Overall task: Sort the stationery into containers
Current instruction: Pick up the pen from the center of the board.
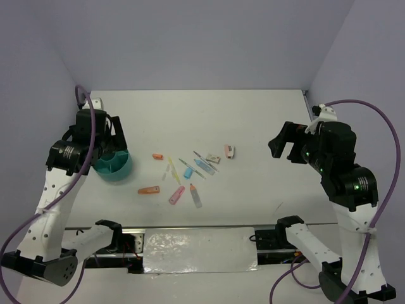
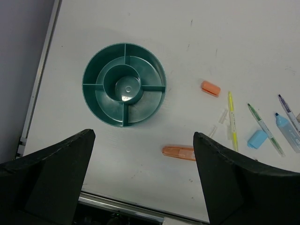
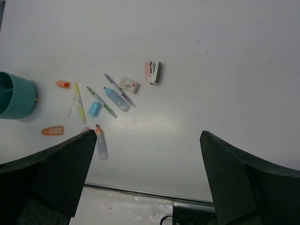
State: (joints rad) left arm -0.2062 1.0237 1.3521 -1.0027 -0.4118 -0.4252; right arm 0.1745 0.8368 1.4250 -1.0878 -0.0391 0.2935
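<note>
The left claw [image 2: 143, 135] hangs spread wide, gripping nothing, well above the teal bowl [image 2: 124, 84] with its ring of dividers. To the bowl's right on the table [image 2: 140, 28] lie an orange cap [image 2: 211, 88], an orange marker [image 2: 179, 152] and a yellow pen [image 2: 231, 117]. Across the way, the right claw [image 3: 148, 132] is splayed open too, empty-handed. Beyond it sit a small pink stapler [image 3: 153, 72] and a pale eraser [image 3: 128, 85]. The eraser has a red label, but its print is too small to read.

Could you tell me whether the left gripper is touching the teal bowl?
Apart. The left wrist view shows bare table between the fingers and the teal bowl.
</note>
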